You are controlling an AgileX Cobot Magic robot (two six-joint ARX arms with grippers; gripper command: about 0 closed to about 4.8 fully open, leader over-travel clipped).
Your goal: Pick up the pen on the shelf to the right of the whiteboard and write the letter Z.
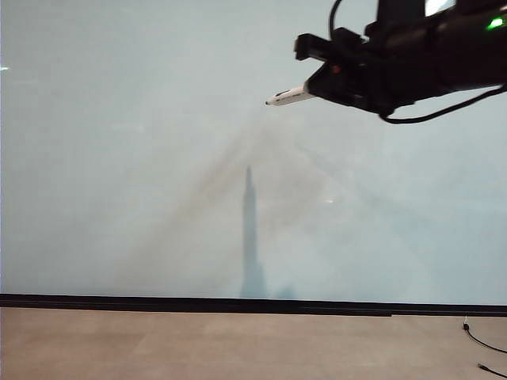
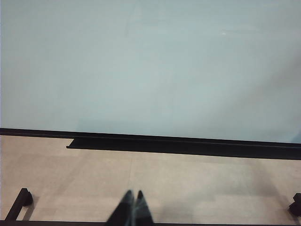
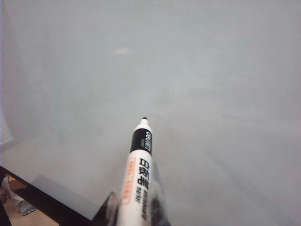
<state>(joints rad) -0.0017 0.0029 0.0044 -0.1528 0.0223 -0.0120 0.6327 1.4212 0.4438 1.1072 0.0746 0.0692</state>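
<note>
The whiteboard (image 1: 158, 158) is a large pale grey-blue panel with a black strip along its bottom; no marker line shows on it. My right gripper (image 1: 317, 87) reaches in from the upper right of the exterior view, shut on the pen (image 1: 290, 96), a slim white marker whose dark tip points left at the board. In the right wrist view the pen (image 3: 138, 174) sticks out between the fingers (image 3: 109, 212), its tip close to the whiteboard (image 3: 211, 84); whether it touches I cannot tell. My left gripper (image 2: 133, 195) is shut and empty, low above the floor, facing the whiteboard (image 2: 150, 61).
Tan floor (image 1: 238, 344) runs below the board. Black cables (image 1: 483, 348) lie at the lower right of the exterior view. The arm's shadow (image 1: 252, 237) falls on the board. Black frame feet (image 2: 21, 200) stand on the floor in the left wrist view.
</note>
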